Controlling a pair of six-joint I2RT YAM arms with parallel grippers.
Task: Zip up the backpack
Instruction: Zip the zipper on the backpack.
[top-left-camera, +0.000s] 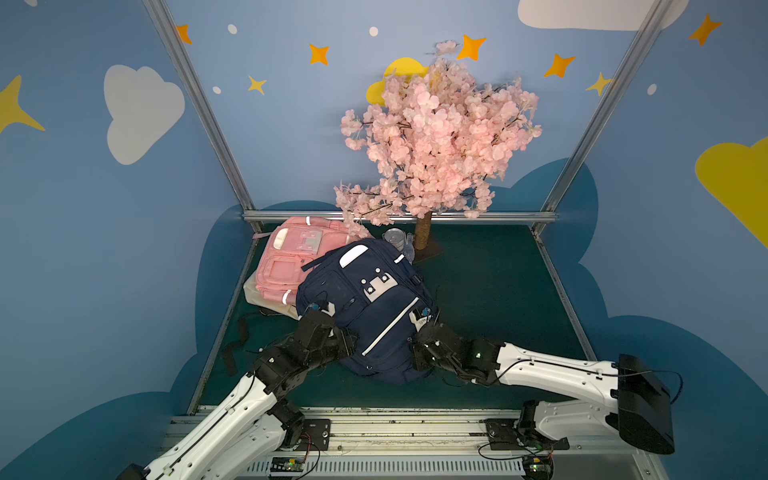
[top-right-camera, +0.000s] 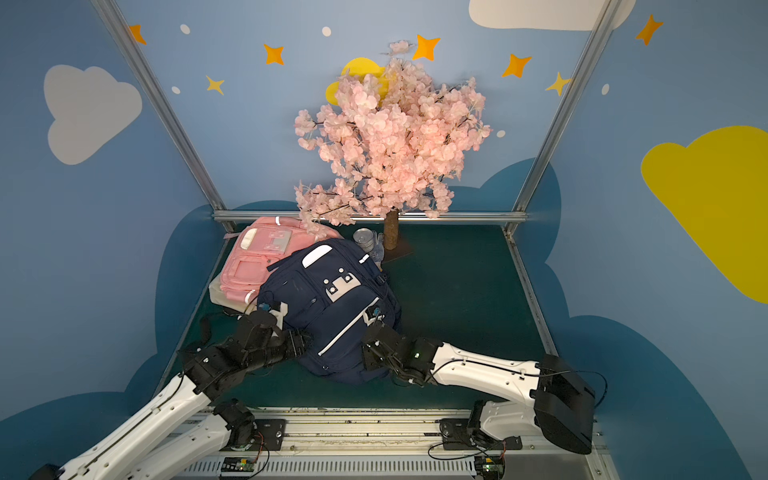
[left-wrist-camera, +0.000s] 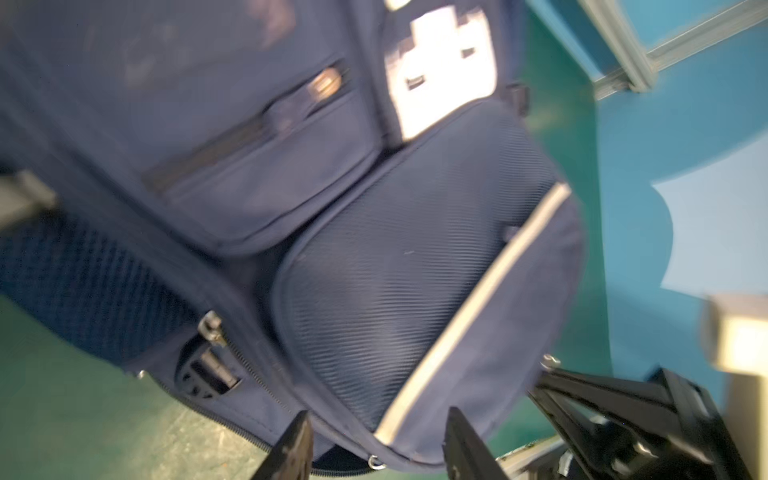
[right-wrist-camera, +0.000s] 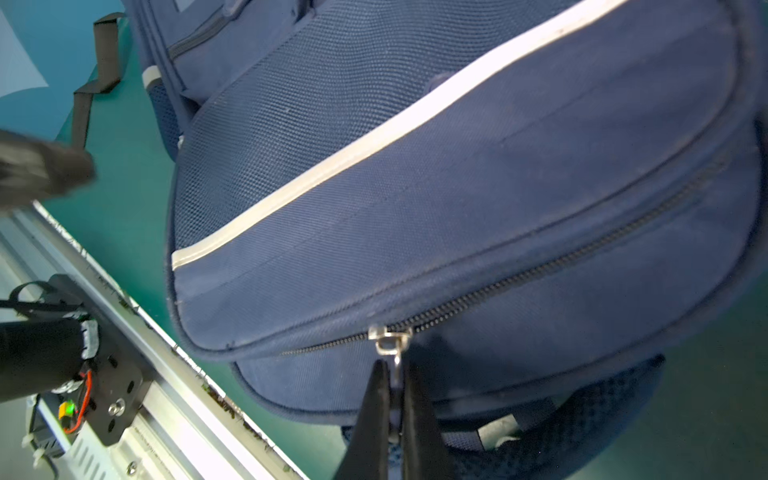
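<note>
Backpack (top-left-camera: 365, 307), navy, front-up on green surface (top-left-camera: 498, 291), mid-scene in both top views (top-right-camera: 328, 309). Far end close to tree (top-left-camera: 436, 137), near end toward the rail. Overlapping the near corner of pink bag (top-left-camera: 291, 262), itself tucked into the far left corner. Clear jar (top-left-camera: 394, 237) just beside the trunk, near the backpack's far end.

Right claw (right-wrist-camera: 395, 399) first: clenched tight on the pull (right-wrist-camera: 397, 365), fingers (right-wrist-camera: 374, 415) pinching that little metal tab just below the slider (right-wrist-camera: 388, 336). Zip (right-wrist-camera: 540, 266) teeth meshed along the stretch curving away from the slider on the backpack's edge. White stripe (right-wrist-camera: 332, 162) slanting across the panel above it.

Over to the left claw (left-wrist-camera: 378, 444): released, fingers (left-wrist-camera: 293, 449) standing well apart, backpack's rim showing between them, nothing pinched as far as can be made out. Blurry view, mind. Side slider (left-wrist-camera: 211, 326) visible beside the mesh pocket (left-wrist-camera: 83, 291), with a short dark gap in the zip line right next to it.

From above, both arms reaching in from the rail, one at each side of the backpack's near half, black wrists pressed close to the fabric. Black strap (top-left-camera: 237, 336) trailing loose on the surface off to the left, apart from both claws.
</note>
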